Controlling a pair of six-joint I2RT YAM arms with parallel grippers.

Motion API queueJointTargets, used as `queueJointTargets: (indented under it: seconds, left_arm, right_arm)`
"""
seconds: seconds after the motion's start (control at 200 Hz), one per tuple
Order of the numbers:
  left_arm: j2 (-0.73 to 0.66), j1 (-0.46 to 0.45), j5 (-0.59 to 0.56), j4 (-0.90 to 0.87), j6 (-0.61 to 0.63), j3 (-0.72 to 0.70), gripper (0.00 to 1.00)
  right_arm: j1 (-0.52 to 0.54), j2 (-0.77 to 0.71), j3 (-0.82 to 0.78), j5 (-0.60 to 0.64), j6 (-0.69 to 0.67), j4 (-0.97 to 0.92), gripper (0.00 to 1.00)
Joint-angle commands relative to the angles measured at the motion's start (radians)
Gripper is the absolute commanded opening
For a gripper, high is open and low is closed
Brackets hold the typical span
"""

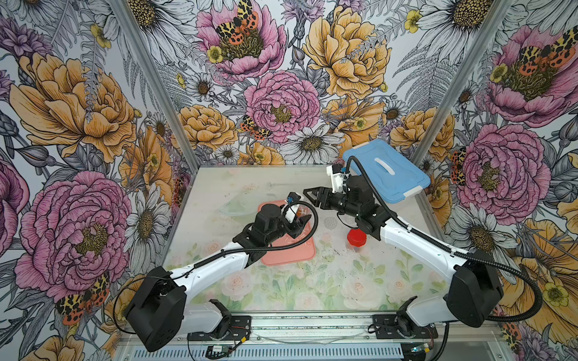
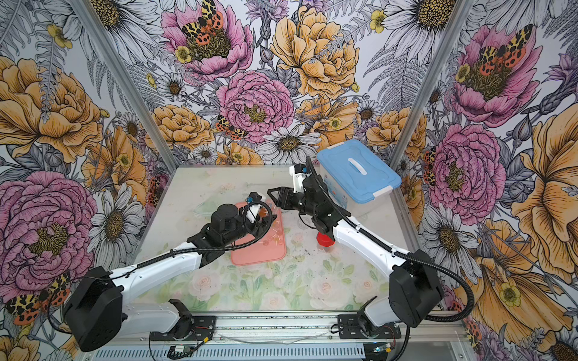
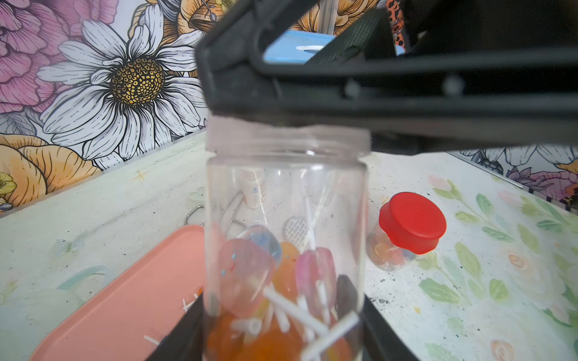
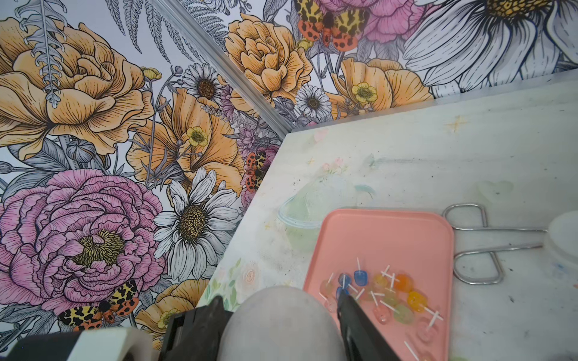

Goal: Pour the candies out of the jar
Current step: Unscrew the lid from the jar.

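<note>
Now left fingers (image 3: 181,339) hold jar (image 3: 284,203), right fingers (image 4: 359,331) lid (image 4: 275,322).

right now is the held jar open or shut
Shut. The jar in the left pincer still has its whitish lid on; candies sit inside.

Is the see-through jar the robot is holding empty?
No, the left wrist view shows colourful lollipop candies with white sticks piled inside the clear jar.
</note>
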Motion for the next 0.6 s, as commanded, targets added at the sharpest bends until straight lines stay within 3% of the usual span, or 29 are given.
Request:
queueJointTargets:
  seconds: [0.0, 0.06, 0.155, 0.3, 0.44, 0.595]
  left_arm:
    - [-0.014, 0.002, 0.029, 0.040, -0.028, 0.029, 0.00]
    - [-0.017, 0.021, 0.114, 0.036, -0.039, 0.036, 0.00]
    - [-0.029, 0.077, 0.345, 0.082, -0.077, 0.032, 0.00]
    - [-0.041, 0.154, 0.621, 0.155, -0.155, 0.038, 0.00]
    - [-0.061, 0.178, 0.735, 0.175, -0.186, 0.052, 0.00]
    - [-0.069, 0.181, 0.771, 0.169, -0.187, 0.065, 0.00]
  right_arm:
    - [0.010, 0.019, 0.021, -0.010, -0.029, 0.007, 0.42]
    - [0.008, 0.014, 0.023, -0.055, -0.048, 0.019, 0.38]
    - [-0.002, 0.005, 0.038, -0.169, -0.089, 0.042, 0.34]
    - [-0.017, -0.006, 0.056, -0.442, -0.114, 0.095, 0.32]
    - [-0.039, -0.039, 0.036, -0.569, -0.116, 0.110, 0.28]
    - [-0.048, -0.072, 0.006, -0.592, -0.133, 0.106, 0.27]
